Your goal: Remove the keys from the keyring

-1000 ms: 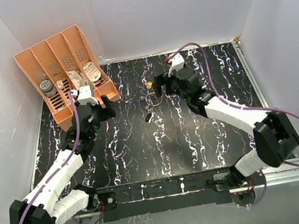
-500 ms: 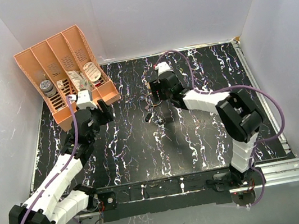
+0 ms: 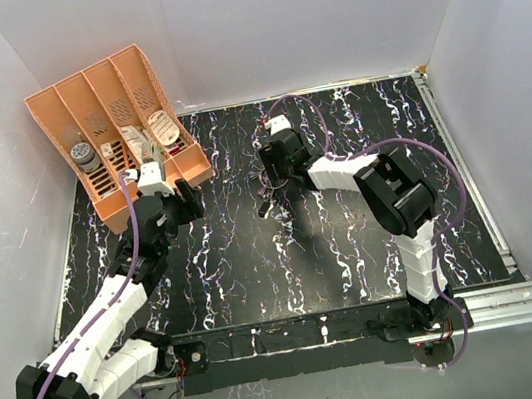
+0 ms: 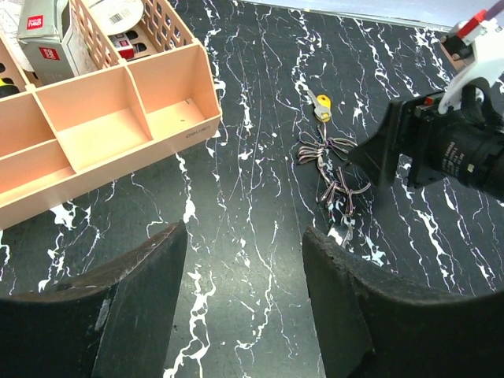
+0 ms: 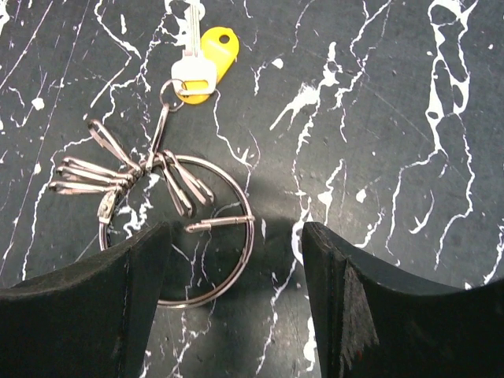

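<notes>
The keyring (image 5: 252, 240) lies flat on the black marbled table (image 4: 260, 197), toward the far middle of it. A bunch of wire clips (image 5: 87, 177) is threaded on its left side. The yellow key (image 5: 206, 67) lies just beyond the ring, joined to it through a small link (image 5: 169, 93) and one of those clips, so it is not yet off. A small dark piece (image 3: 262, 207) lies apart on the near side. It may be the black key, but it is too small to tell. The right gripper (image 5: 234, 236) hangs low over the ring with its jaws wide and nothing between them. Its fingers straddle the loop's right part, likely so that closing would pin the wire and steady it. Whether the fingers touch the table cannot be told. The left gripper (image 4: 244, 260) is also spread wide and empty. It hovers well to the left beside the peach organiser (image 4: 118, 134) and faces the ring, probably waiting to work the yellow key once the ring is held.
</notes>
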